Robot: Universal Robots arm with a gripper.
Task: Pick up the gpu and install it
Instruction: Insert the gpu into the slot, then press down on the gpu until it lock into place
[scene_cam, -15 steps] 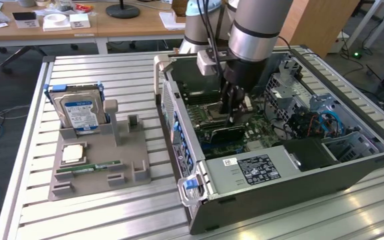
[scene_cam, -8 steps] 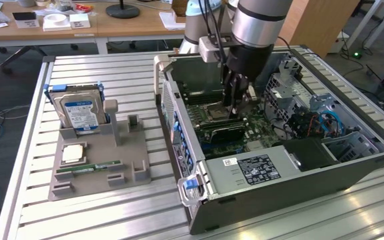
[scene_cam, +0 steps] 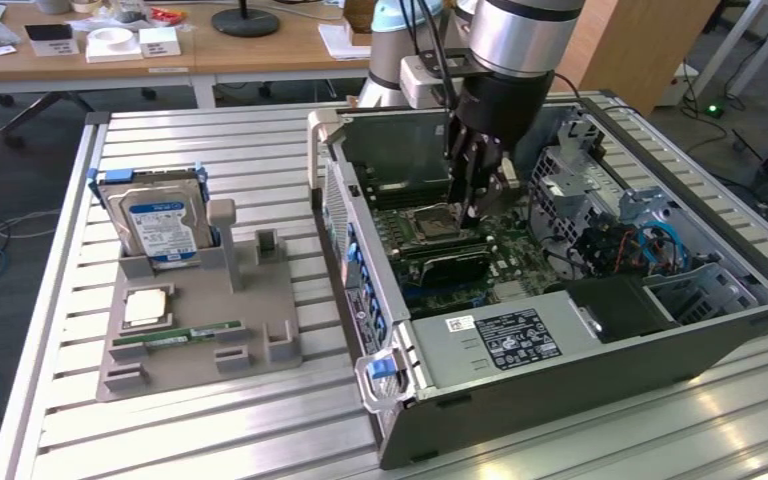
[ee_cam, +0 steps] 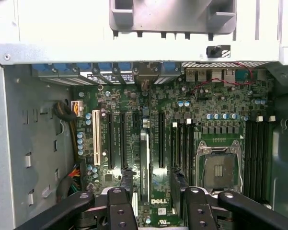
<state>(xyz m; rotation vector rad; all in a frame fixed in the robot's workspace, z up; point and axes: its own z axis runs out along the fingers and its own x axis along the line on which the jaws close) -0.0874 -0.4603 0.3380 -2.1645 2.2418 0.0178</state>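
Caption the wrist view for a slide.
Open gripper straddling the gpu, which stands edge-on in a motherboard slot.

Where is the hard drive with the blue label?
On the exterior view's left, the hard drive stands upright in a grey holder on the table, apart from the open computer case.

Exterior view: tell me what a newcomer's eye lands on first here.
The open computer case on the slatted table, its green motherboard exposed. The robot arm reaches down into it, the end effector open just above the CPU socket. At the exterior view's left, a grey holder carries an upright hard drive.
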